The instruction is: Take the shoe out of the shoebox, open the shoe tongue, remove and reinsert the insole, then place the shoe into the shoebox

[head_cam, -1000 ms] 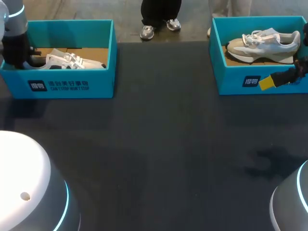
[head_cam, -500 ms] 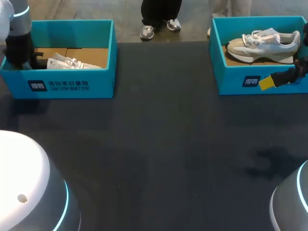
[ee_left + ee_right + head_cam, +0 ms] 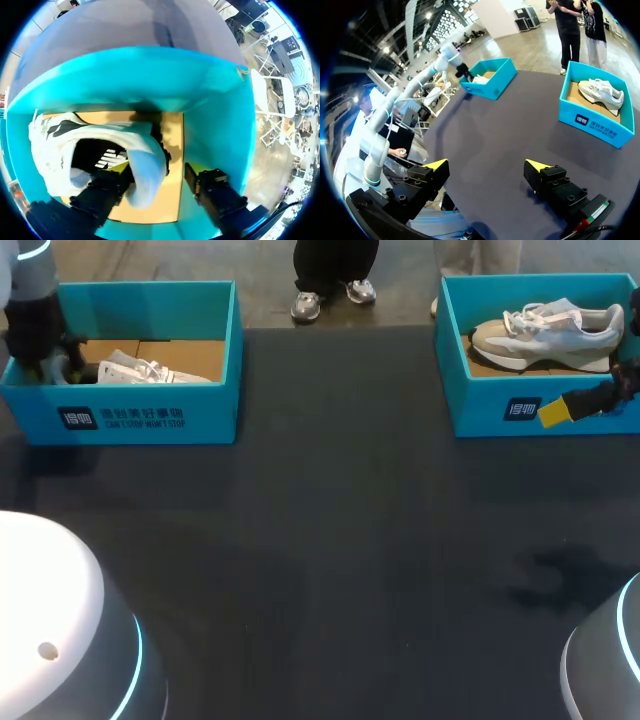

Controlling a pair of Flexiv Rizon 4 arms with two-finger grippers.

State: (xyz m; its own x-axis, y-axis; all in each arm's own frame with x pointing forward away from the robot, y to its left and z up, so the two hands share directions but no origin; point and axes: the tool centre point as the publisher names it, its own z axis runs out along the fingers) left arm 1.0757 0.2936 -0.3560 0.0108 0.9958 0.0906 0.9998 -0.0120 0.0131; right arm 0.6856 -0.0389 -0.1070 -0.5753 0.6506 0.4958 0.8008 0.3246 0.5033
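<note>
Jaws of our left gripper [image 3: 155, 172] stand apart astride the heel collar of the white shoe [image 3: 55, 135], one finger inside, one outside, nothing pinched. The shoe lies in its shoebox [image 3: 215, 115]. We'd close square on the heel, then lift straight to clear the wall. Our right gripper [image 3: 486, 165] gapes, well apart.

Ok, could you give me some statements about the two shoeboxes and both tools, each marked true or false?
1. The left teal cardboard shoebox and the right teal cardboard shoebox each hold a shoe. True.
2. The left tool is inside the left box, one finger in the white shoe. True.
3. The right tool holds the beige-and-white sneaker. False: it is open and empty; the sneaker lies in the right box.
4. The white shoe rests on the dark table. False: it lies in the left box.
</note>
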